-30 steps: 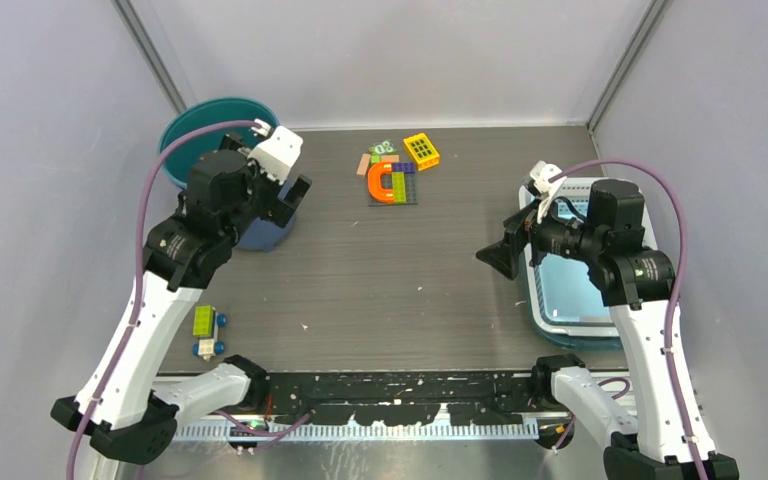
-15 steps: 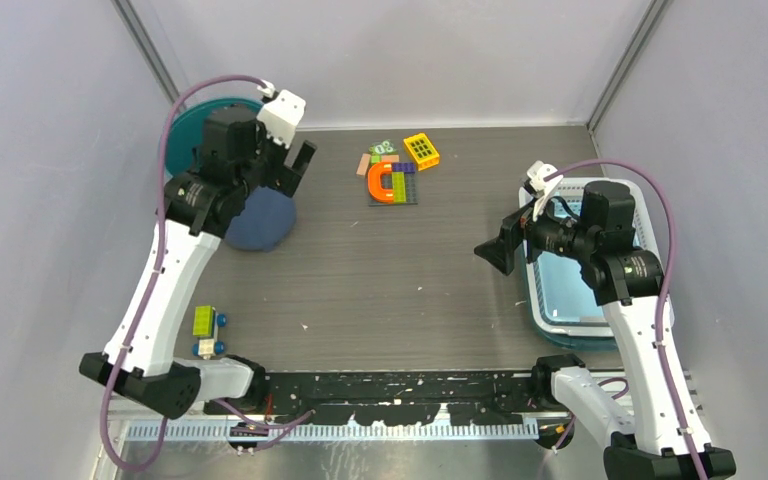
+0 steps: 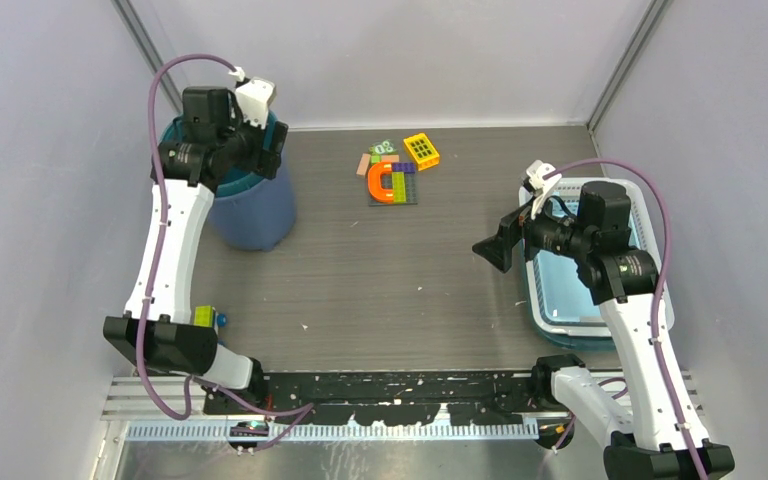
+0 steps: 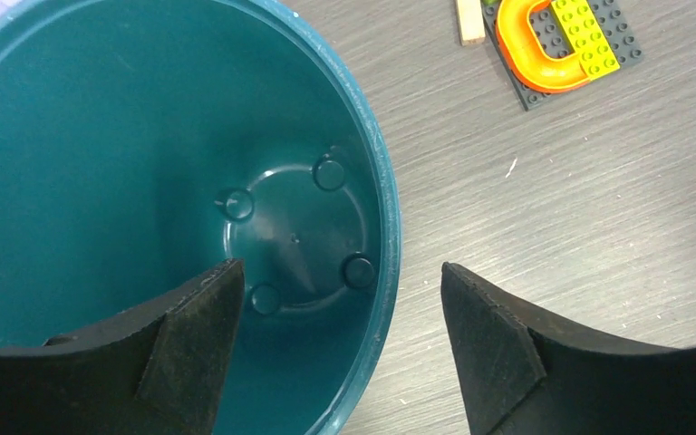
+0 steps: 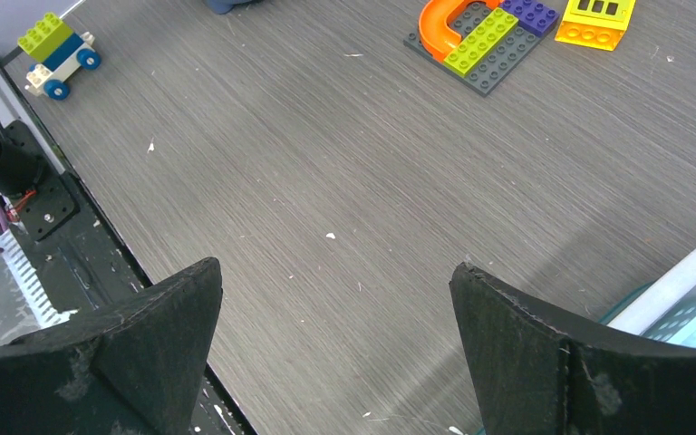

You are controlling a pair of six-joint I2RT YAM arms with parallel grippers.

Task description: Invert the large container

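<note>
The container [image 3: 255, 215] stands mouth up at ten o'clock on the table [image 3: 410, 270], so the flip is not yet done. The left gripper [image 4: 337, 272] straddles its rim [image 4: 385, 227] with jaws spread, clamping nothing. The right gripper [image 5: 333, 265] hangs spread and empty at three o'clock.

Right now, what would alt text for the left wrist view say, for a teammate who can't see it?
The open left gripper hangs over the upright teal container, one finger above its empty inside, the other outside above the grey table, with the rim between them. An orange arch on a dark brick plate lies at the top right.
</note>
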